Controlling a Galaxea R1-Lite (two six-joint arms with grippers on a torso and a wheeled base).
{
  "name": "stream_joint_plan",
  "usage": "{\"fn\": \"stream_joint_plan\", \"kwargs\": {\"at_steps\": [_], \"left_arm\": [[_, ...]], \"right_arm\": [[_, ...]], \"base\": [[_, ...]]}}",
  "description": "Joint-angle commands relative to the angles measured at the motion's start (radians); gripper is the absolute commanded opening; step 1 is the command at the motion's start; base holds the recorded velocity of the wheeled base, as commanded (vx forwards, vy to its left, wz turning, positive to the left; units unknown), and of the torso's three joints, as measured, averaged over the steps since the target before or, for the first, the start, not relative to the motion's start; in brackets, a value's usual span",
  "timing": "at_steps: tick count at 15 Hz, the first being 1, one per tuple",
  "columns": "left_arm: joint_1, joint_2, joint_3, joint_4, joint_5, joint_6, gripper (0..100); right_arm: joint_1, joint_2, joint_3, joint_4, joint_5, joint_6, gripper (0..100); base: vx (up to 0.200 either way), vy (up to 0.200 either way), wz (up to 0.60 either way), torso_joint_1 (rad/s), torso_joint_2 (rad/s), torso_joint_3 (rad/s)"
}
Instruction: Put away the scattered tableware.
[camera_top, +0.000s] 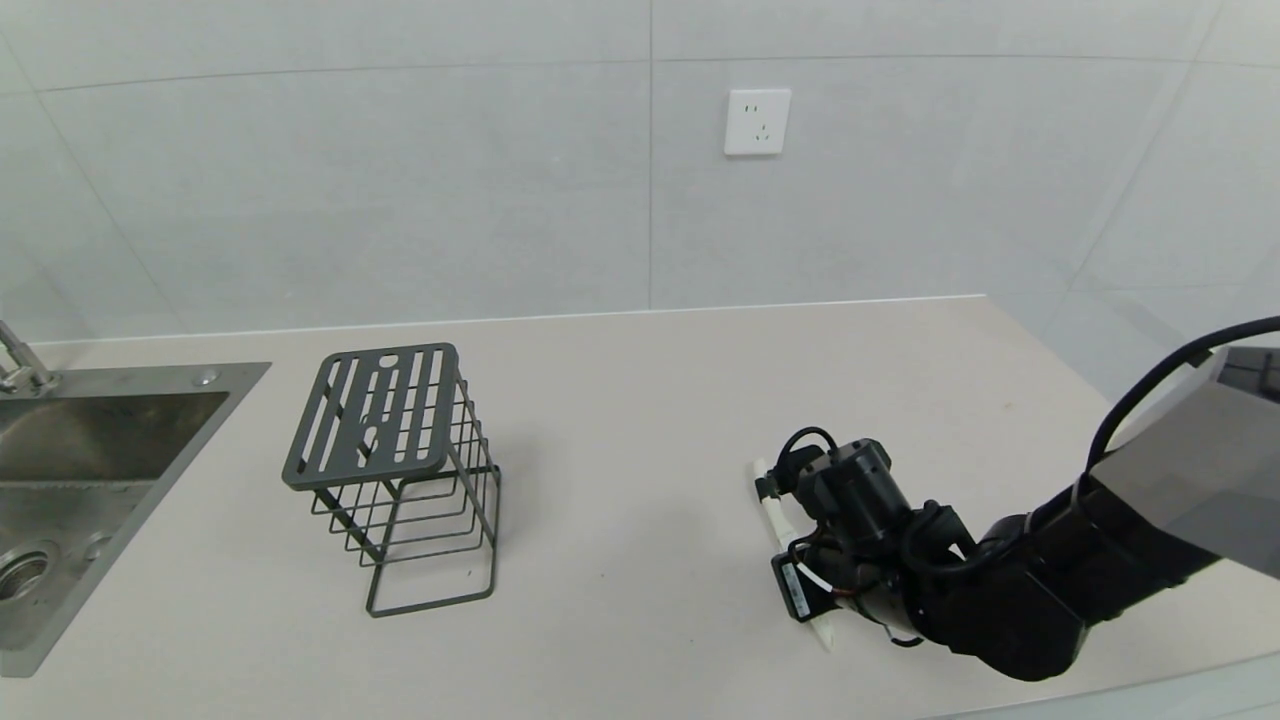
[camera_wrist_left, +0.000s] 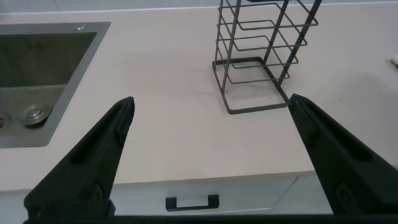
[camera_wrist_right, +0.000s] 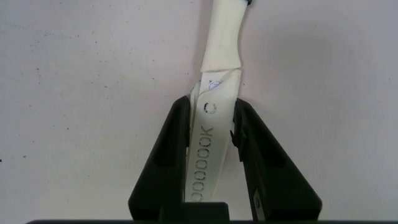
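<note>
- A pale counter (camera_top: 640, 400) runs left to right, its back edge meeting a grey tiled wall (camera_top: 400, 180).
- The counter's right end slants off behind the right arm, and its front edge shows at the lower right of the head view.
- A steel sink (camera_top: 130, 378) is set into the counter's left end, with a tap (camera_top: 20, 365) at its back corner and a drain (camera_top: 25, 575) in the basin.
- A dark wire rack (camera_top: 375, 415) stands upright on the counter just right of the sink. Its flat top plate has slots cut through it.
- A wide stretch of bare counter lies between the rack and the right arm.
- A white utensil (camera_top: 774, 505), long and narrow, lies flat on the counter, right of the rack and well apart from it.
- The right gripper (camera_wrist_right: 211, 107) is down at the counter and pinches the broad end of the utensil (camera_wrist_right: 224, 37) between its two black fingers. The narrower end sticks out beyond the fingertips.
- The left gripper (camera_wrist_left: 211, 102) hangs near the counter's front edge with its fingers spread wide and nothing between them. The rack (camera_wrist_left: 255, 68) stands beyond it.
- A drawer handle (camera_wrist_left: 193, 202) shows on the cabinet front below that edge.
- A white wall socket (camera_top: 757, 121) sits high on the tiles, above the open part of the counter.
</note>
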Motion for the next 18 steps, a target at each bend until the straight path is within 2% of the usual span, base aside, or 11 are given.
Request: {"fn": "stream_joint_plan", "kwargs": {"at_steps": [1,8,13,15,16,17,18], "left_arm": [[0.0,0.001,0.0,-0.001,0.0,0.0,100],[0.0,0.001,0.0,0.0,-0.002,-0.006,100],[0.0,0.001,0.002,-0.04,-0.008,0.023,100],[0.0,0.001,0.002,-0.236,-0.011,0.042,100],[0.0,0.001,-0.001,-0.262,-0.034,0.043,100],[0.0,0.009,-0.012,-0.241,-0.108,0.034,100],[-0.009,0.035,-0.043,-0.219,-0.143,0.025,100]], "right_arm": [[-0.002,-0.024,-0.021,0.0,0.001,0.0,0],[-0.015,-0.145,-0.063,-0.048,0.003,-0.003,0],[0.005,-0.216,-0.05,-0.112,0.018,-0.007,0],[0.021,-0.248,-0.018,-0.163,0.023,-0.007,0],[0.021,-0.262,-0.001,-0.181,0.044,-0.013,0],[0.021,-0.283,0.014,-0.198,0.057,-0.02,0],[0.021,-0.296,0.022,-0.204,0.06,-0.027,0]], "base": [[0.0,0.0,0.0,0.0,0.0,0.0],[0.0,0.0,0.0,0.0,0.0,0.0],[0.0,0.0,0.0,0.0,0.0,0.0],[0.0,0.0,0.0,0.0,0.0,0.0],[0.0,0.0,0.0,0.0,0.0,0.0],[0.0,0.0,0.0,0.0,0.0,0.0],[0.0,0.0,0.0,0.0,0.0,0.0]]}}
